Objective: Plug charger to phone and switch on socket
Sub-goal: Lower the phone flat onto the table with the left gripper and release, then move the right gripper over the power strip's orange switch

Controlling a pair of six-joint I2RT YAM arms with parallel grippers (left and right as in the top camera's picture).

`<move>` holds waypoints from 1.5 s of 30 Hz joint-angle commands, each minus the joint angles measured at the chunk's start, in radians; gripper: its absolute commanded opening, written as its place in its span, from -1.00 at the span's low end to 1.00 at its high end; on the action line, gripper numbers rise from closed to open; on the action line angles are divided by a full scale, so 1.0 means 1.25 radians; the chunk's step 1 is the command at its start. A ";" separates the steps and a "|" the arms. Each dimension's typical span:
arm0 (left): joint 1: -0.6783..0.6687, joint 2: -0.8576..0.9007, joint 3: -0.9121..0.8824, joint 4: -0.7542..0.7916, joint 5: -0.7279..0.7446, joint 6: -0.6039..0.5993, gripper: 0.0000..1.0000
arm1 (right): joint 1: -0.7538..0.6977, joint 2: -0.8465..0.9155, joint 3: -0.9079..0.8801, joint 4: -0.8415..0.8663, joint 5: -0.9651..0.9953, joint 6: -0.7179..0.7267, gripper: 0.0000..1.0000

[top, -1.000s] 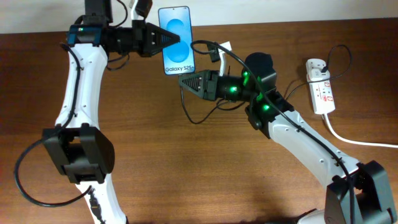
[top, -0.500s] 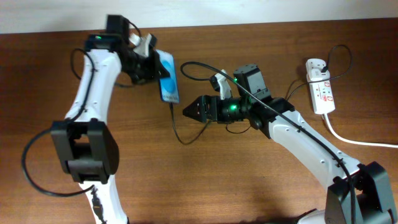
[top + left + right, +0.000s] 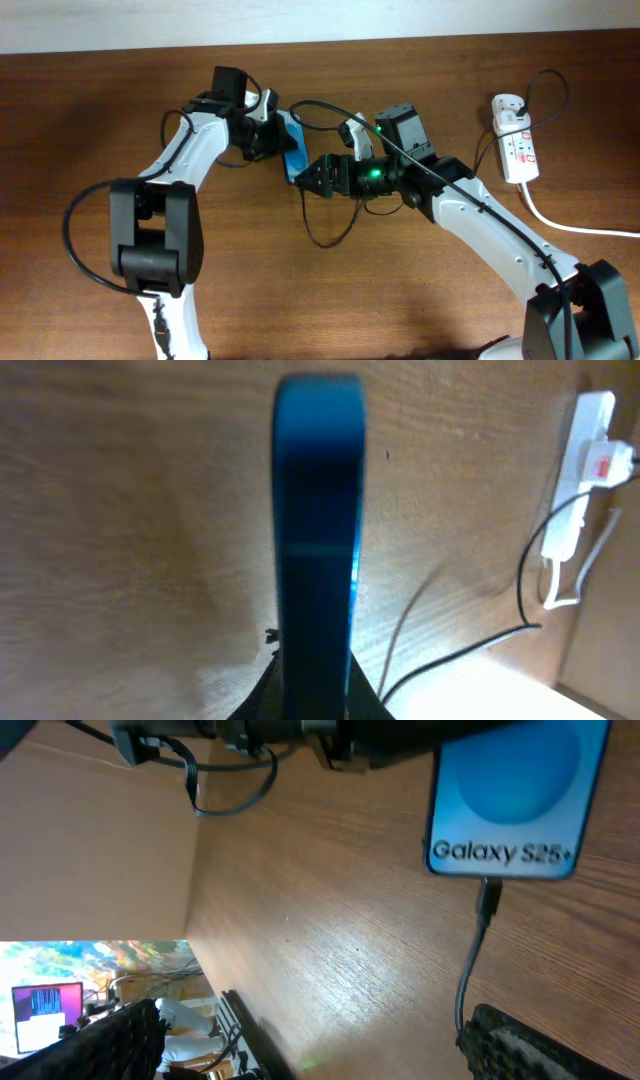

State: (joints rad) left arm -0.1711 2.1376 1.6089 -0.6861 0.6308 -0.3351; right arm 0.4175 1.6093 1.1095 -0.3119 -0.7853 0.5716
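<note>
The phone (image 3: 296, 156) is gripped edge-on in my left gripper (image 3: 284, 150), just above the table's middle. In the left wrist view the phone (image 3: 318, 530) rises narrow and blue from between the shut jaws. Its blue screen, phone (image 3: 515, 795), faces the right wrist camera. The charger's connector (image 3: 488, 902) sits in the phone's bottom edge, and its thin black cable (image 3: 322, 238) loops down across the wood. My right gripper (image 3: 308, 180) is open just below the phone, holding nothing; the cable passes close by its right finger (image 3: 545, 1045). The socket (image 3: 518, 148) lies at the far right.
A thick white cord (image 3: 565, 226) runs from the socket toward the right edge. The charger's black cable runs under my right arm to the socket's top end (image 3: 512, 104). A pale wall borders the table's back edge.
My left arm has swung the phone down and right, toward the right gripper, turning it edge-on. The right gripper has opened, releasing the charger, which stays in the phone.
</note>
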 commanded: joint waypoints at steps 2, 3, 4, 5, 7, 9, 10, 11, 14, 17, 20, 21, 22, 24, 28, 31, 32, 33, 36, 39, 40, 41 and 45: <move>-0.046 0.053 -0.005 0.003 0.145 -0.006 -1.00 | -0.005 -0.011 0.003 0.001 0.003 -0.013 0.97; -0.052 0.065 -0.005 0.004 0.155 -0.006 -1.00 | -0.005 -0.011 0.003 -0.002 0.003 -0.013 0.97; -0.056 0.076 -0.005 0.004 0.155 0.009 -1.00 | -0.005 -0.011 0.003 -0.006 0.003 -0.014 0.97; -0.056 0.078 -0.005 -0.001 0.154 0.024 -1.00 | -0.005 -0.011 0.003 -0.009 0.003 -0.015 0.97; -0.056 0.096 -0.005 -0.002 0.154 0.030 -1.00 | -0.005 -0.011 0.003 -0.010 0.003 -0.015 0.97; -0.056 0.123 -0.005 -0.002 0.137 0.030 -1.00 | -0.005 -0.011 0.003 -0.012 0.003 -0.014 0.97; -0.056 0.130 -0.005 -0.003 0.119 0.030 -0.99 | -0.005 -0.011 0.003 -0.012 0.003 -0.014 0.97; -0.056 0.130 -0.005 -0.002 0.096 0.030 -0.95 | -0.005 -0.011 0.003 -0.012 0.003 -0.014 0.97; -0.055 0.130 -0.005 -0.002 0.018 0.030 -0.50 | -0.005 -0.011 0.003 -0.021 0.004 -0.014 0.97; -0.052 0.130 -0.005 -0.004 -0.006 0.030 -0.16 | -0.008 -0.011 0.003 -0.037 0.042 -0.011 0.97; -0.052 0.130 -0.005 -0.014 -0.087 0.030 -0.04 | -0.038 -0.011 0.003 -0.089 0.045 -0.012 0.97; -0.051 0.130 -0.005 -0.019 -0.112 0.031 0.12 | -0.056 -0.011 0.003 -0.114 0.045 -0.012 0.97; -0.049 0.130 -0.003 -0.030 -0.142 0.034 0.46 | -0.076 -0.011 0.003 -0.138 0.045 -0.014 0.97; -0.049 0.130 0.004 -0.052 -0.213 0.036 0.99 | -0.114 -0.011 0.003 -0.188 0.045 -0.031 0.97; -0.045 0.125 0.052 -0.128 -0.361 0.036 0.99 | -0.156 -0.011 0.008 -0.251 0.045 -0.073 0.97; -0.038 0.092 0.144 -0.205 -0.544 0.036 0.99 | -0.172 -0.011 0.096 -0.425 0.156 -0.161 0.97; -0.038 0.067 0.185 -0.222 -0.597 0.035 0.99 | -0.180 -0.011 0.152 -0.506 0.244 -0.161 0.97; -0.038 0.040 0.211 -0.223 -0.616 0.035 0.99 | -0.189 -0.011 0.239 -0.615 0.368 -0.161 0.97; -0.031 -0.075 0.276 -0.218 -0.634 -0.005 0.99 | -0.244 0.003 0.438 -0.805 0.624 -0.132 0.97; -0.009 -0.201 0.292 -0.214 -0.626 -0.052 0.99 | -0.426 0.056 0.577 -0.862 0.691 -0.116 0.97; -0.005 -0.223 0.292 -0.220 -0.626 -0.052 0.99 | -0.485 0.068 0.581 -0.845 0.681 -0.116 0.97; -0.002 -0.240 0.292 -0.230 -0.626 -0.052 0.99 | -0.538 0.079 0.581 -0.830 0.676 -0.116 0.97; -0.002 -0.244 0.292 -0.238 -0.626 -0.052 0.99 | -0.675 0.112 0.571 -0.733 0.681 -0.116 0.97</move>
State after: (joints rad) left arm -0.1726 1.8153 1.9766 -0.9810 -0.1398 -0.3866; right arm -0.3740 1.7336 1.8240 -1.2842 0.0422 0.4194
